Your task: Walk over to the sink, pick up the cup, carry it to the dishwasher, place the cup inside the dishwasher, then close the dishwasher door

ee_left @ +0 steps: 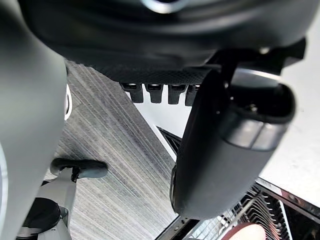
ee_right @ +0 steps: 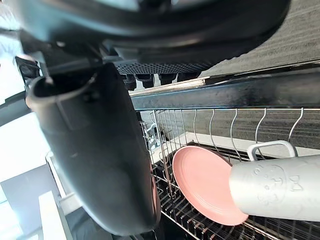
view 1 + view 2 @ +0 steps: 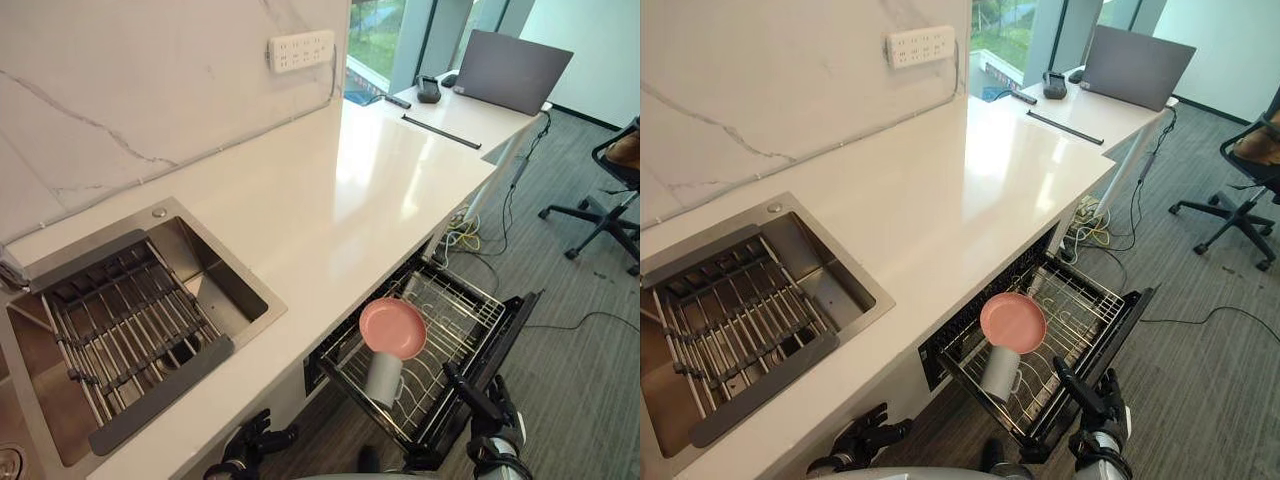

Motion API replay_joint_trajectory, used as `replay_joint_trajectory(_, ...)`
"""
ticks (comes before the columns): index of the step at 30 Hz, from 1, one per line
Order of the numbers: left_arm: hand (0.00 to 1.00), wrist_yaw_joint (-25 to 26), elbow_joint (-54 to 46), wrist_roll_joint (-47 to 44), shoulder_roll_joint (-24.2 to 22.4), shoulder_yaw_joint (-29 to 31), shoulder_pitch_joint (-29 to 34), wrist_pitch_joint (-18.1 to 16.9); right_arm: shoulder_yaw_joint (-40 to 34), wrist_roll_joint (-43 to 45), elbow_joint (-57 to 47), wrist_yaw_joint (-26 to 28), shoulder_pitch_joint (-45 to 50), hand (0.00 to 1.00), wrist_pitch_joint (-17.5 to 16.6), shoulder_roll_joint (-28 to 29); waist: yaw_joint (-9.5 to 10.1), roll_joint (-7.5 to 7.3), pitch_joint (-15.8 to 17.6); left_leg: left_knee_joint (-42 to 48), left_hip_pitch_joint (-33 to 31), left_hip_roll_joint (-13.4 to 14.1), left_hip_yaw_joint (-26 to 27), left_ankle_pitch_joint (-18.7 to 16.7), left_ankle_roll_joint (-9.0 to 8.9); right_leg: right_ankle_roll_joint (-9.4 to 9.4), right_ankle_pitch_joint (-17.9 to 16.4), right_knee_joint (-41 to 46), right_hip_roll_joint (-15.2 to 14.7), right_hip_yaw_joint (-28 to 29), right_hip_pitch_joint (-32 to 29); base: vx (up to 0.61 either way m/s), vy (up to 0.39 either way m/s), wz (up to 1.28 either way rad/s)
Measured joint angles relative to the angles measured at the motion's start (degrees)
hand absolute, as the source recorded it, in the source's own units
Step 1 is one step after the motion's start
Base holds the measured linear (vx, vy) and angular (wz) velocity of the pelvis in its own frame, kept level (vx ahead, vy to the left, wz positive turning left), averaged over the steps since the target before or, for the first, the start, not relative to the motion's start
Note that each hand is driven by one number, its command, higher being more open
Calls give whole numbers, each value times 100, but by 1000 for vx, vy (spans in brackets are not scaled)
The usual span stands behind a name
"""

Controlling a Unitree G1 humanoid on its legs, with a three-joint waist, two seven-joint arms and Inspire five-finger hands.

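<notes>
The cup, a pale grey mug with a handle, lies on its side in the pulled-out dishwasher rack, just below a pink plate. The dishwasher door hangs open under the white counter. My right hand is open and empty at the door's near edge, right of the cup and apart from it. Its wrist view shows the cup and plate past the thumb. My left hand is open and empty, low in front of the counter, below the sink.
A wire drying rack fills the sink. A laptop and small items sit at the counter's far end. An office chair stands on the carpet at the right, and cables lie by the counter's leg.
</notes>
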Motion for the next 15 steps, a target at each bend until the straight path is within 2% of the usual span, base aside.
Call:
replay_joint_trajectory(9, 100, 50, 79, -218, 137, -388, -172, -94, 674, 57, 231, 260, -765, 100, -2, -144, 15, 7, 269, -6, -178, -74, -246, 106, 54, -6, 66, -45, -65, -183, -37, -45, -17, 13)
replay_joint_trajectory(15, 100, 47, 86, -258, 240, -512, -305, -151, 1162, 55, 410, 317, -1707, 100, 285, -365, 61, 28, 478, 54, -454, -141, -549, 179, 102, 3, 106, -44, -156, -432, -107, -26, -3, 23)
